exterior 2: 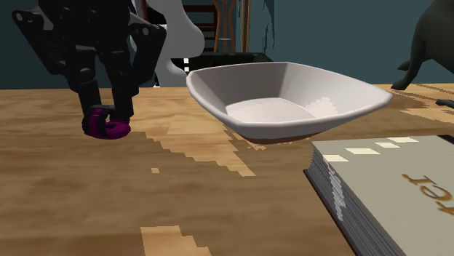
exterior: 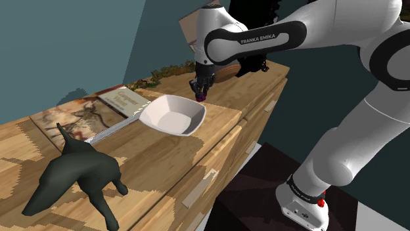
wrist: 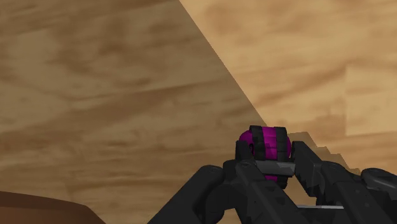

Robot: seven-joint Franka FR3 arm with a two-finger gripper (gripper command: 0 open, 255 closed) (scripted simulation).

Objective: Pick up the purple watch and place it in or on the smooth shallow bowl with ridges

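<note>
From here I see the pale wooden counter with streaky grain and a flat, matt finish. The shallow white square-rimmed bowl looks smooth and dull. The small purple watch is ribbed with black bands. The all-black gripper is matt. The grey hardback book shows layered paper edges.

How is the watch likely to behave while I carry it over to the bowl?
The watch is small beside the claw, so probably light. Its band curls into a loop, so it may flex or twist in the grip. It hangs at the claw tips, so quick moves toward the bowl might swing it.
</note>
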